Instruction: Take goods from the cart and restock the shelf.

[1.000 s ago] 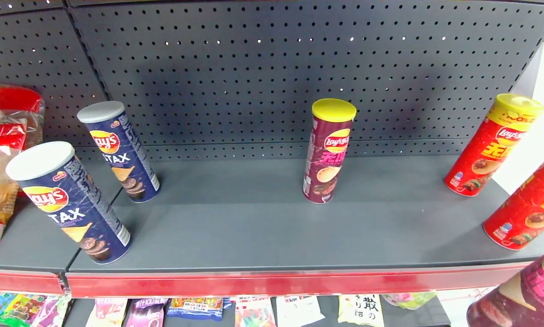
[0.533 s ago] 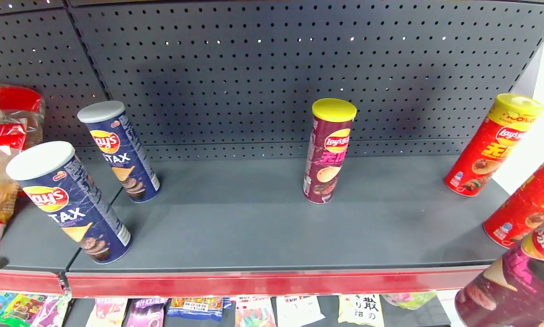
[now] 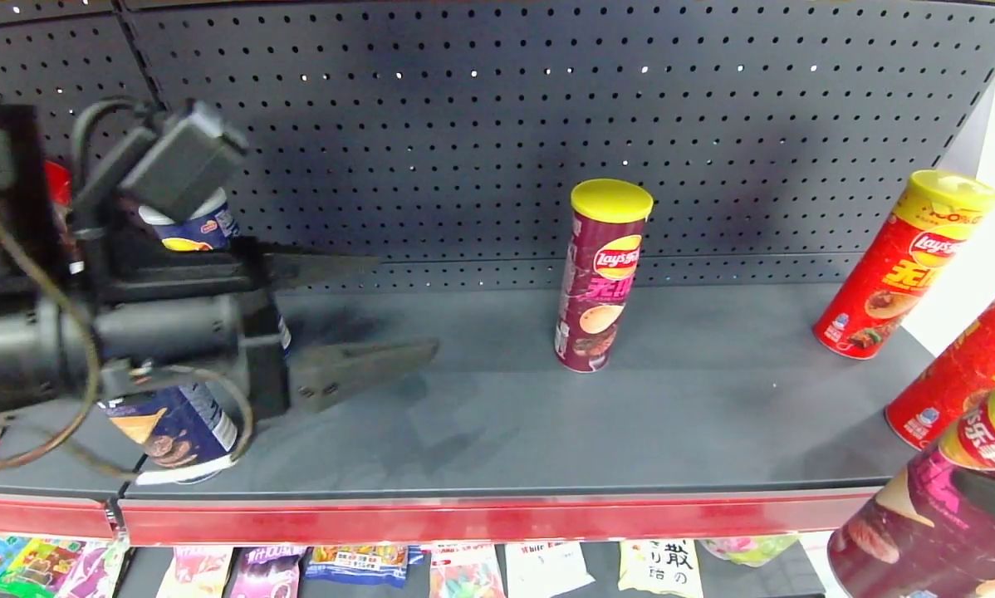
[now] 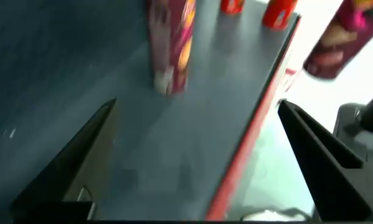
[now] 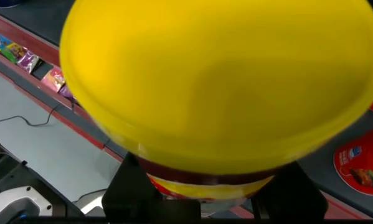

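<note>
Matte grey shelf (image 3: 547,432): left jaws gape empty above it, right jaws clamp a yellow-lidded cylindrical can (image 5: 223,81).

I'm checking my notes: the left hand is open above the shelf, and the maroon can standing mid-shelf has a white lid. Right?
Not quite: the head view shows a yellow lid on the maroon can, not white. The left hand is open above the shelf.

The left gripper (image 3: 406,306), jaws spread, has swung in from the lower left edge to fill the left of the frame. It now covers much of the front blue chips can (image 3: 174,428) and the rear blue chips can (image 3: 190,228). In the lower right corner, the maroon chips can (image 3: 938,523) has risen farther into view.
</note>
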You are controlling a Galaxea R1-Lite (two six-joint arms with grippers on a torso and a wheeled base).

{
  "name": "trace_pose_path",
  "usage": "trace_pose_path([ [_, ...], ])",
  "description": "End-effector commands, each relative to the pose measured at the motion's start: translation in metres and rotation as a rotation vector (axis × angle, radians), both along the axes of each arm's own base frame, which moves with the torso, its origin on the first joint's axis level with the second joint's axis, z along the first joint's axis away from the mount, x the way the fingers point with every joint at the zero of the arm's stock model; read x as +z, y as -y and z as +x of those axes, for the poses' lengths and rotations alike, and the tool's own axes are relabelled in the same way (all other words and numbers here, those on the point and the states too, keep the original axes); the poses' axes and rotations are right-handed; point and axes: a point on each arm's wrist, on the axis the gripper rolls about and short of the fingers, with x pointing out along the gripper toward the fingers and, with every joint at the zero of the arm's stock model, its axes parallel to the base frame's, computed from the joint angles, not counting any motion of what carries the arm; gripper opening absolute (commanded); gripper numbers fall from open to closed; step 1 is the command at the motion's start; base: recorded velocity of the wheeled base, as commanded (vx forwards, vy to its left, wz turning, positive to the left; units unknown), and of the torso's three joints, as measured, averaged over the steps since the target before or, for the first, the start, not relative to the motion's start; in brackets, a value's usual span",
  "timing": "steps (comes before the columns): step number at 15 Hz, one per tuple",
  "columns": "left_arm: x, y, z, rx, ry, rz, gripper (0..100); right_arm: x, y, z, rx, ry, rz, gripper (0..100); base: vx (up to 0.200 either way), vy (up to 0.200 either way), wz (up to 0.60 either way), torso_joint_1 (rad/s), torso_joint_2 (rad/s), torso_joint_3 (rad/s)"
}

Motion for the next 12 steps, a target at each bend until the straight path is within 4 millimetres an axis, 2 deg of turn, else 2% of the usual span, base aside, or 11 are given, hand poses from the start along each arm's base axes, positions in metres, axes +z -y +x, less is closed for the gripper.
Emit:
trace_pose_path([
  [1,-0.018,0.065,0.056,-0.100,-0.049,0.031,100,0.002,0.000,0.000,0.002,0.006,0.002,0,0.000,0.000,0.00,0.000,0.00,0.000],
  [2,-0.019,0.075,0.065,-0.110,-0.048,0.030,100,0.002,0.000,0.000,0.000,0.006,0.002,0,0.000,0.000,0.00,0.000,0.00,0.000],
  [3,-0.020,0.077,0.067,-0.112,-0.048,0.030,100,0.002,0.000,0.000,0.000,0.006,0.002,0,0.000,0.000,0.00,0.000,0.00,0.000],
  [4,-0.025,0.089,0.078,-0.124,-0.054,0.034,100,0.003,0.000,-0.001,0.000,0.011,0.003,0,0.000,0.000,0.00,0.000,0.00,0.000],
  [12,-0.025,0.108,0.109,-0.083,-0.018,0.026,100,0.003,0.001,-0.002,-0.006,0.013,0.005,0,0.000,0.000,0.00,0.000,0.00,0.000],
])
